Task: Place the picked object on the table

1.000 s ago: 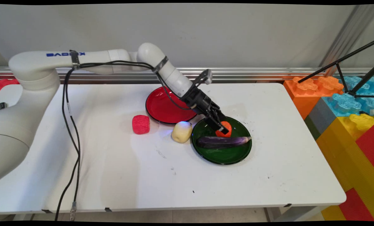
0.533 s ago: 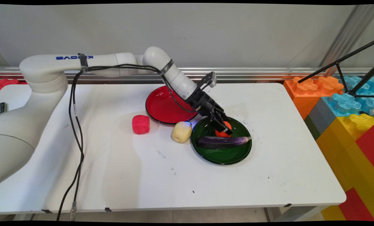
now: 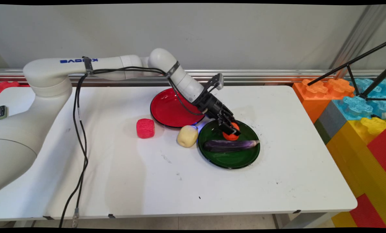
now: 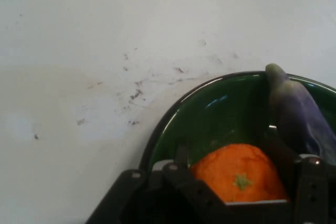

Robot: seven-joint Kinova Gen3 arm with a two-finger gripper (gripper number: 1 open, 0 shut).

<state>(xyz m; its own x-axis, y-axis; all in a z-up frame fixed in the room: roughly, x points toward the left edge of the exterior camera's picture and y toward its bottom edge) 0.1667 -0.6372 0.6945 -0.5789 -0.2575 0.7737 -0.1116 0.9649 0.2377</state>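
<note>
Main view: the black gripper [image 3: 231,130] reaches down from the upper left over the far part of a dark green plate [image 3: 241,160], and its two fingers are closed on a small orange fruit [image 3: 232,136]. The fruit sits at the far side of the plate, just beyond a long purple eggplant [image 3: 228,145] that lies across the plate from left to right, its tip pointing right toward the rim. Whether the fruit rests on the plate or is lifted just clear of it cannot be told.

In the hand view the orange fruit [image 4: 239,174] looks round and bright, with a rough, dimpled skin and a small green star-shaped calyx on the side facing the camera. It sits between the fingers [image 4: 181,161], which press against it on both sides. The eggplant [image 4: 296,111] lies just beside it, dull purple with a greenish tip, and the plate's glossy green rim [image 4: 173,111] curves behind them against the white table [image 4: 105,51].

On the table [image 3: 147,181] just left of the green plate, touching or almost touching its rim, stands a pale yellow rounded fruit [image 3: 187,136]. Farther left, apart from it, is a red knobbly block-shaped thing [image 3: 145,128]. A red plate [image 3: 162,110] lies beyond these, partly under the arm.
</note>
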